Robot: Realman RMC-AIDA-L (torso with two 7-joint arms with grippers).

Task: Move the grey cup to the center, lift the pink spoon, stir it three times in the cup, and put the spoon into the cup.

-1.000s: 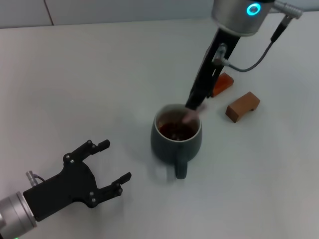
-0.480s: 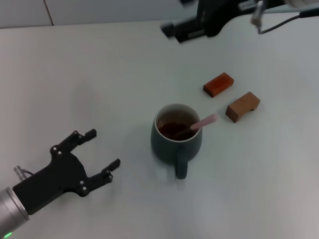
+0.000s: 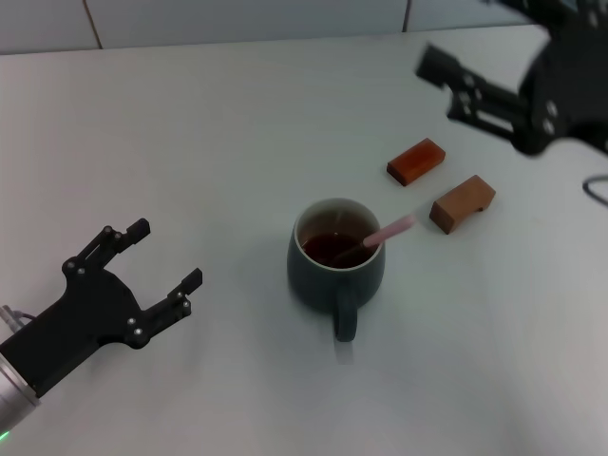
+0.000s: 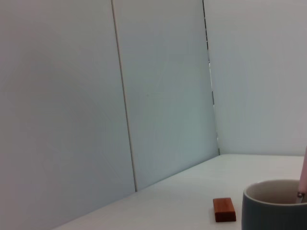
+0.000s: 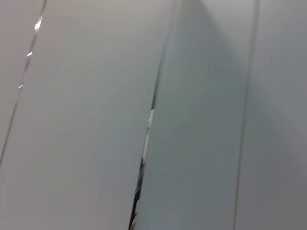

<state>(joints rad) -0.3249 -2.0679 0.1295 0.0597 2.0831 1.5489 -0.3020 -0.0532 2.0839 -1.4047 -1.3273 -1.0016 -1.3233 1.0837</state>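
The grey cup (image 3: 337, 266) stands upright at the middle of the white table, its handle toward the front, with dark reddish-brown liquid inside. The pink spoon (image 3: 385, 232) rests in it, bowl in the liquid, pink handle leaning over the right rim. My left gripper (image 3: 157, 256) is open and empty at the front left, well away from the cup. My right gripper (image 3: 442, 84) is open and empty, raised at the back right. In the left wrist view the cup (image 4: 276, 208) shows with the spoon handle (image 4: 302, 179).
Two small blocks lie right of the cup: an orange-red one (image 3: 416, 161) and a brown one (image 3: 463, 203). The orange-red block also shows in the left wrist view (image 4: 224, 210). The right wrist view shows only wall panels.
My right gripper let go of the spoon, which now leans in the cup, and swung up and to the back right. My left gripper drew back to the left.
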